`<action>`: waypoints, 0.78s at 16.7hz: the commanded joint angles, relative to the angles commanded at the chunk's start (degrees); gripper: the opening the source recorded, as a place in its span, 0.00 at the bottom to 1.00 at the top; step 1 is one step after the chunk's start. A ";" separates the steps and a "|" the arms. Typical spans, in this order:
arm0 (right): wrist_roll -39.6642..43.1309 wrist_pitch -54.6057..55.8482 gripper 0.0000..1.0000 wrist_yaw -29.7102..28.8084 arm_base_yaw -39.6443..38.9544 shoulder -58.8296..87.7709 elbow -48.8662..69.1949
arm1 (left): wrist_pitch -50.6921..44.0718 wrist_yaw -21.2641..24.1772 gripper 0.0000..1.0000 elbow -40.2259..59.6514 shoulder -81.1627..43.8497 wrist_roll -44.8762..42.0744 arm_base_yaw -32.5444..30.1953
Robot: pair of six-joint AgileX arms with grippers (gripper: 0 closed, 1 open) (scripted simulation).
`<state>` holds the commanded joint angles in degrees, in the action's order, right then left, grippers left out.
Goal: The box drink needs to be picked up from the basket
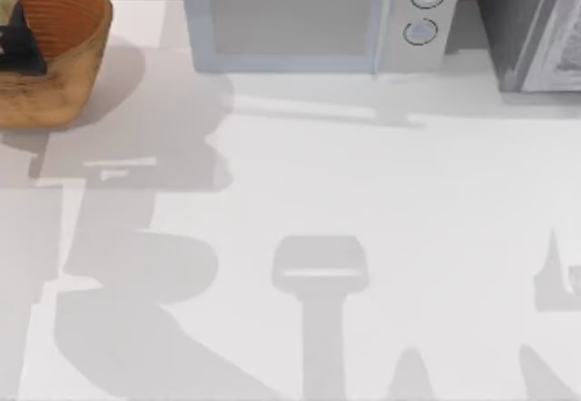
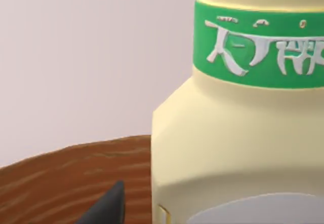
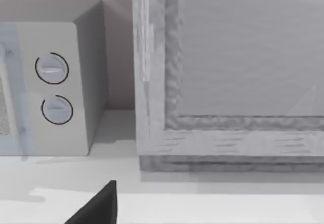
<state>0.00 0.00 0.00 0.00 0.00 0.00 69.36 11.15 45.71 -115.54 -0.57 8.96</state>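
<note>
The basket (image 1: pixel 54 52) sits at the far left corner of the white table (image 1: pixel 381 238), and the box drink (image 1: pixel 7 2) is inside it with the left gripper (image 1: pixel 20 43) right on top. Left wrist view has the carton (image 2: pixel 238 148) close up, green band and all, one dark fingertip (image 2: pixel 109 206) beside it, can't tell how far the jaws are apart. Microwave (image 1: pixel 309 15) and a grey cabinet (image 1: pixel 536 24) stand along the far edge by a pale pinkish wall (image 2: pixel 91 57)
</note>
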 joint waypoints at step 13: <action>0.00 0.00 1.00 0.00 0.00 0.00 0.00 | -5.28 -1.17 1.00 11.62 -6.31 0.06 -1.26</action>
<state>0.00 0.00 0.00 0.00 0.00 0.00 64.08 9.98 57.32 -121.85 -0.51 7.70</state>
